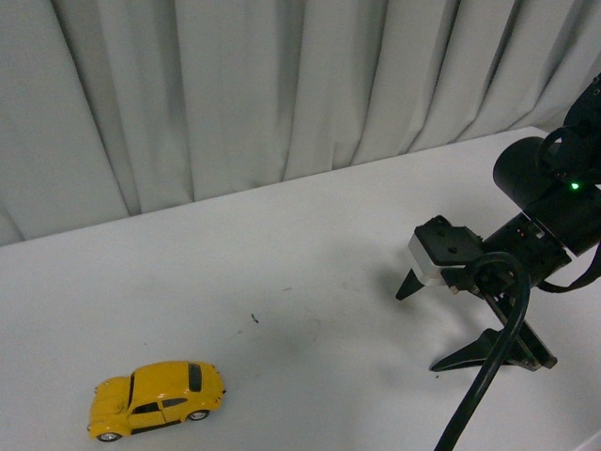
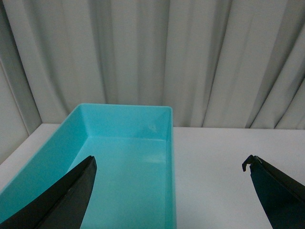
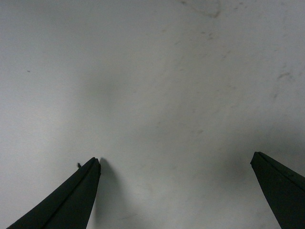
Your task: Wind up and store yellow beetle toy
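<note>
Front view showed one yellow beetle toy (image 1: pixel 157 399), upright on all its wheels on the white table (image 1: pixel 329 235). Its body was glossy yellow with dark windows, black tyres and silver hubs, its side towards the camera and its rounded bonnet pointing left. Nothing touched it and nothing covered it.

Count: one toy, one bin, one cable, two grippers.

My right gripper (image 1: pixel 418 332) stood well apart from the toy, to its right and a little farther back, fingers spread wide and holding nothing, tips just above the tabletop. Right wrist view confirmed bare, lightly scuffed table between the spread fingers. A black cable (image 1: pixel 488 376) looped down from that arm, also well right of the toy. One small dark speck (image 1: pixel 254 318) lay between the toy and the right gripper. A pale pleated curtain (image 1: pixel 235 94) hung behind the toy along the table's far edge.

My left gripper (image 2: pixel 169 161) was likewise spread and empty, facing one empty teal bin (image 2: pixel 71 138). I could not tell the bin's position relative to the toy.
</note>
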Available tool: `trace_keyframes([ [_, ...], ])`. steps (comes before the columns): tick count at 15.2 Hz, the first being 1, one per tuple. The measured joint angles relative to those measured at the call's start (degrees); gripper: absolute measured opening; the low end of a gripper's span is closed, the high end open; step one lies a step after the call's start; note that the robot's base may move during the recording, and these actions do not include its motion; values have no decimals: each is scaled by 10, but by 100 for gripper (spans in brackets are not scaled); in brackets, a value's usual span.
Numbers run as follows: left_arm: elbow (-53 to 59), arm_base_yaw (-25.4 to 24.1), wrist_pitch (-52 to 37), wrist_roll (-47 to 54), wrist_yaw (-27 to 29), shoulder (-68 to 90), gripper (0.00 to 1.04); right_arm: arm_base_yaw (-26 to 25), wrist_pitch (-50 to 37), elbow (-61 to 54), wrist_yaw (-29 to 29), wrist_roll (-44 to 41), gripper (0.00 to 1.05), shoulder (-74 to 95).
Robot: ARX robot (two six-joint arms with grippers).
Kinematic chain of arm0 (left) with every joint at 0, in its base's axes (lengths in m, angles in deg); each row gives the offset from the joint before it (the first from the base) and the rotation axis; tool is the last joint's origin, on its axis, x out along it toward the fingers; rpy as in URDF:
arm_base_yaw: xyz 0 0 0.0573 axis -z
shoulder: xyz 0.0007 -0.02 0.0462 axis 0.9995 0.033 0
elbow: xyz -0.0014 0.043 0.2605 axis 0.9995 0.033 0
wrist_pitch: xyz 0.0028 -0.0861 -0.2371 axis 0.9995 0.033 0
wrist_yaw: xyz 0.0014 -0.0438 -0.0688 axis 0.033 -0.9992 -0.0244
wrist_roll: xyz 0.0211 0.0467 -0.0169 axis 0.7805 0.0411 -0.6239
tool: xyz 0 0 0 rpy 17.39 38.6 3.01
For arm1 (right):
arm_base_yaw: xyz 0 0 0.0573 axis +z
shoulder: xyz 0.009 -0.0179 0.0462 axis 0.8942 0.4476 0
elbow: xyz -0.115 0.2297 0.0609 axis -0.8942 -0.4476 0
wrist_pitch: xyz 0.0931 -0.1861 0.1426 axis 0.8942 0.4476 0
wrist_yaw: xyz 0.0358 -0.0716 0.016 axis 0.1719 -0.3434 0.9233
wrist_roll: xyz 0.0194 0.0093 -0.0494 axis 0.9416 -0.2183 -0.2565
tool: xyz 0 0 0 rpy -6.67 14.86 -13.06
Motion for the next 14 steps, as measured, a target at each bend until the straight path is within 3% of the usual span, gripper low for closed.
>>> trace_keyframes([
  [4,0,0,0,0,0,0,98,19,-53,-1,29,35,98,-80],
  [9,0,0,0,0,0,0,98,90,-203,6,129,219,98,-339],
  [10,0,0,0,0,0,0,98,122,-329,-24,47,317,92,-407],
  [12,0,0,0,0,0,0,98,229,-455,-142,-226,614,69,-584],
  [14,0,0,0,0,0,0,98,241,-478,-178,-293,705,59,-629],
])
